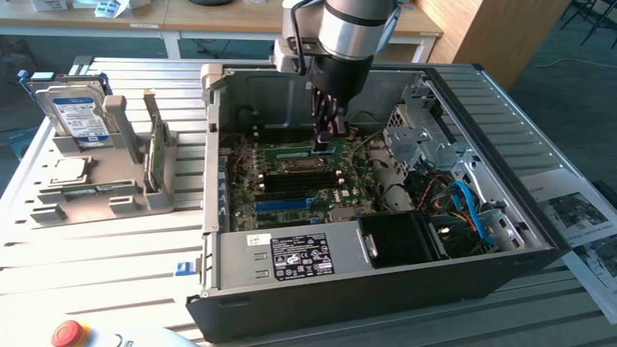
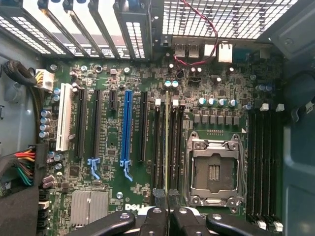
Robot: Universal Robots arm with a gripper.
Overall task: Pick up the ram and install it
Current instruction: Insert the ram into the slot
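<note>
Half is judged done: the ram point(image 2: 167, 147) is clamped by the gripper point(image 2: 168, 219), jaws nearly closed, with the motherboard point(image 2: 113, 169) slots directly beneath them; seating is unconfirmed.

Green ram point(image 2: 167, 147), green motherboard point(image 2: 113, 189), blue slot point(image 2: 127, 128), black case point(image 1: 366, 296)

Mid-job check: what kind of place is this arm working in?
Probably a robotics lab or test workshop: an open desktop computer case lies on a slotted aluminium table, a grey fixture holds a hard drive, and wooden desks stand behind.
</note>
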